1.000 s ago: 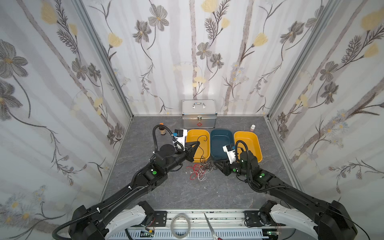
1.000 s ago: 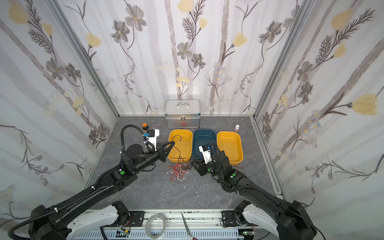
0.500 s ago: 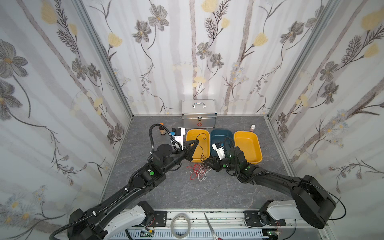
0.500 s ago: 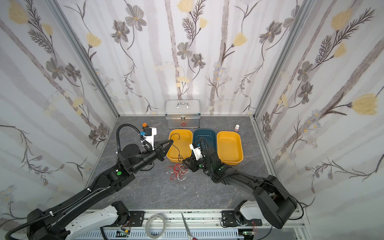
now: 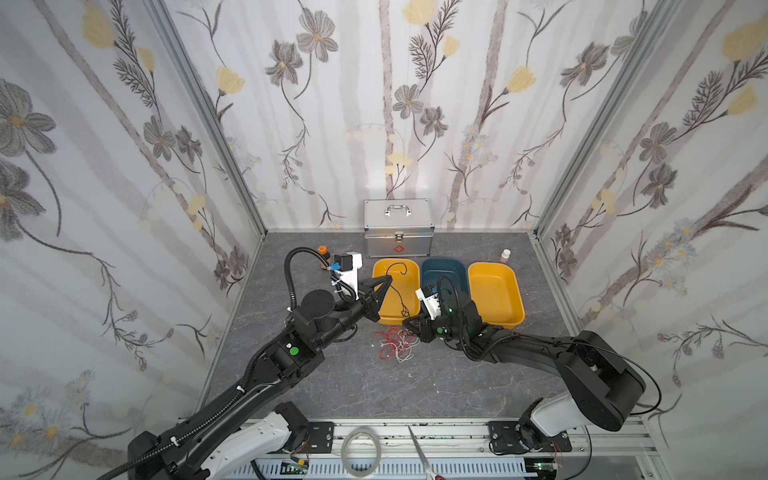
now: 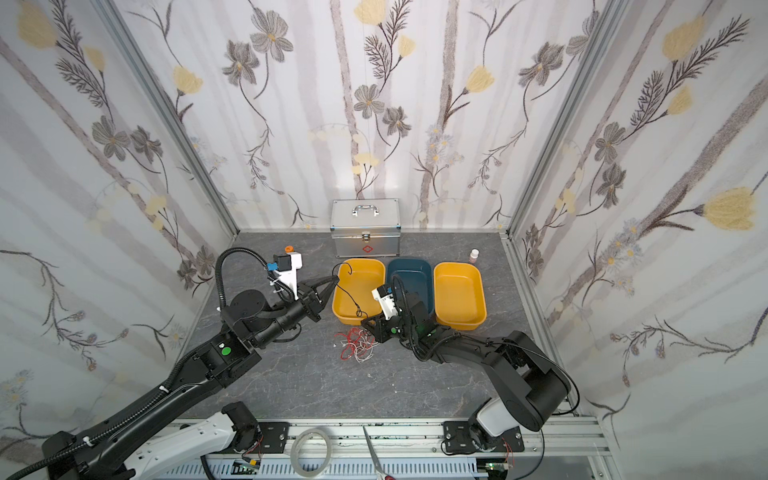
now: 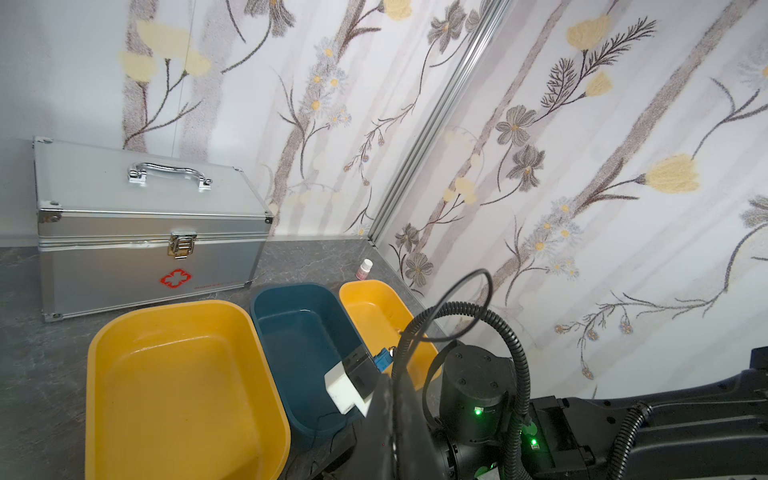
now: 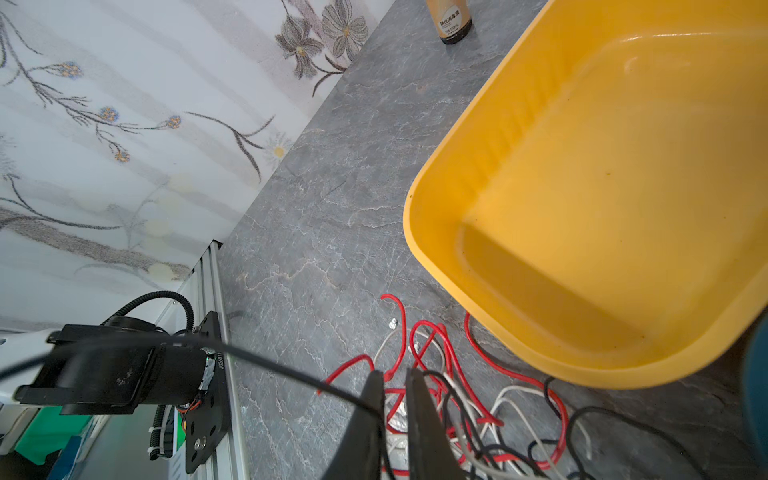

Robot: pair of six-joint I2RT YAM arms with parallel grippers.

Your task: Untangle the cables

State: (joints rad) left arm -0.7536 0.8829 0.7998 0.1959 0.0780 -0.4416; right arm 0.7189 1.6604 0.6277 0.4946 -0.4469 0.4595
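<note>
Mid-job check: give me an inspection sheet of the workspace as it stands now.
Surface: grey marbled table.
Job's things: black cable lifted over left yellow tray; red and white cables tangled on the table in front.
Clutter: blue tray, right yellow tray, silver case, brown bottle, white-capped bottle, tape ring, scissors.
Grippers: left gripper shut on black cable; right gripper at tangle, jaws nearly together, grip unclear.
Cables: corrugated hoses arch over both wrists.
Surroundings: floral walls, aluminium frame.

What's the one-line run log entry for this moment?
left gripper: shut on black cable, held above yellow tub | right gripper: fingers nearly together at red and white tangle, grip unclear
</note>
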